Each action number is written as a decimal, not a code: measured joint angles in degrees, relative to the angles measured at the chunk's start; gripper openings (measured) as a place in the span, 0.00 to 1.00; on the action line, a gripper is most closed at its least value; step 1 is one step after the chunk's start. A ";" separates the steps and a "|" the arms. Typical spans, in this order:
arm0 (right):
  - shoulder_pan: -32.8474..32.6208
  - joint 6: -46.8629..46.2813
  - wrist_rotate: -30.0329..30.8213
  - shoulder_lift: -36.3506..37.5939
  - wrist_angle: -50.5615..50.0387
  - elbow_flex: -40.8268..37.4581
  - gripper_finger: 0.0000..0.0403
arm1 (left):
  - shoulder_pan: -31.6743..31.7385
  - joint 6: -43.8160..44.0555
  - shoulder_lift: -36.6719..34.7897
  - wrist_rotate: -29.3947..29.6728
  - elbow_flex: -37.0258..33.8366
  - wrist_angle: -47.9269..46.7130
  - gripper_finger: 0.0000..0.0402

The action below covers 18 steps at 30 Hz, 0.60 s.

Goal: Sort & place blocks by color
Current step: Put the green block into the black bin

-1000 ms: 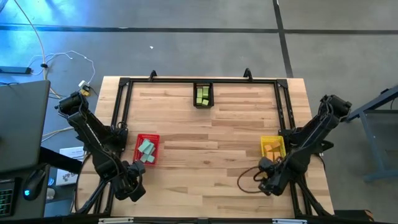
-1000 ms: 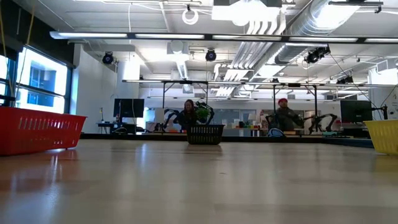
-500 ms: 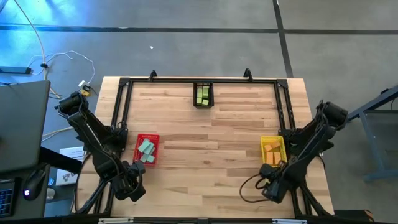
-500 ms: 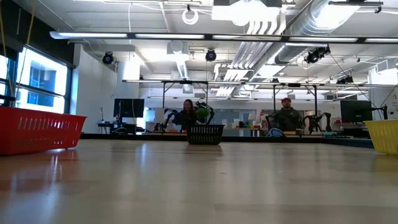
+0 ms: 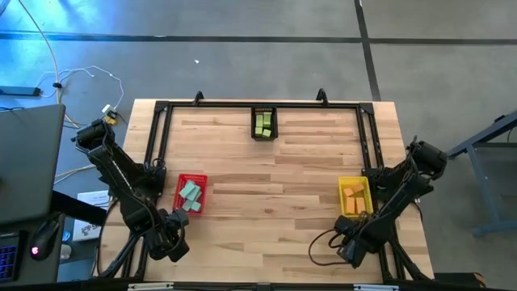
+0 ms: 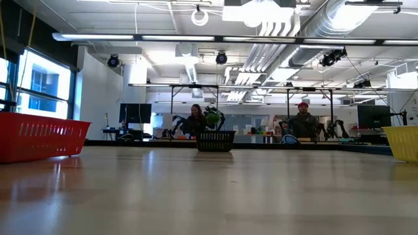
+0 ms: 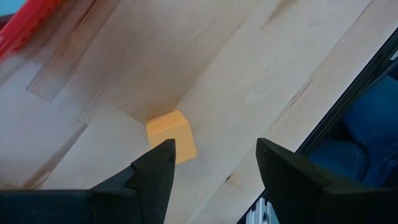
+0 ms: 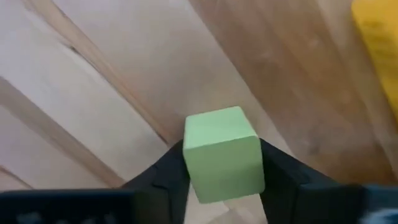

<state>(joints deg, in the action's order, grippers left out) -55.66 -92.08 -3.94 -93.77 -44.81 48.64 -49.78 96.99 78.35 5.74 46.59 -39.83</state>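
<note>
Three bins hold sorted blocks in the high view: mint-teal ones in the red bin, lime green ones in the black bin, orange ones in the yellow bin. My left gripper sits at the table's near left corner. In its wrist view it is open, with an orange cube lying flat on the wood just beyond its fingertips, untouched. My right gripper is near the table's near edge, below the yellow bin, shut on a lime green cube. My right gripper pinches the lime green cube between its two fingers, one finger on each of two opposite side faces. The cube's top face shows between the fingertips. Whether the cube rests on the wood or hangs clear of it cannot be told.
A black frame runs round the table's left, far and right sides. A dark cable loop lies on the wood beside my right gripper. The low view shows the red bin, black bin, yellow bin, and people far behind.
My right arm has folded back and its gripper has shifted a little toward the table's near edge. My left arm has kept still.
</note>
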 joint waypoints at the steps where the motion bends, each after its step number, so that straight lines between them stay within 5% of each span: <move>1: 0.02 -0.08 -0.56 -0.14 0.17 0.05 0.31 | 0.00 -0.04 0.00 0.00 0.00 0.00 0.53; 7: 0.00 -2.32 2.02 -0.20 2.01 0.49 0.27 | 0.00 -0.12 -0.01 0.00 0.00 -0.02 0.53; 18: 4.35 -3.38 23.60 -0.35 11.21 3.52 0.27 | -0.02 -0.58 -0.02 -0.90 0.00 0.02 0.53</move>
<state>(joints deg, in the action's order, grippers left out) -51.31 -95.46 19.67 -94.13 -33.60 52.16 -49.80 96.40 78.32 4.83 46.59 -39.81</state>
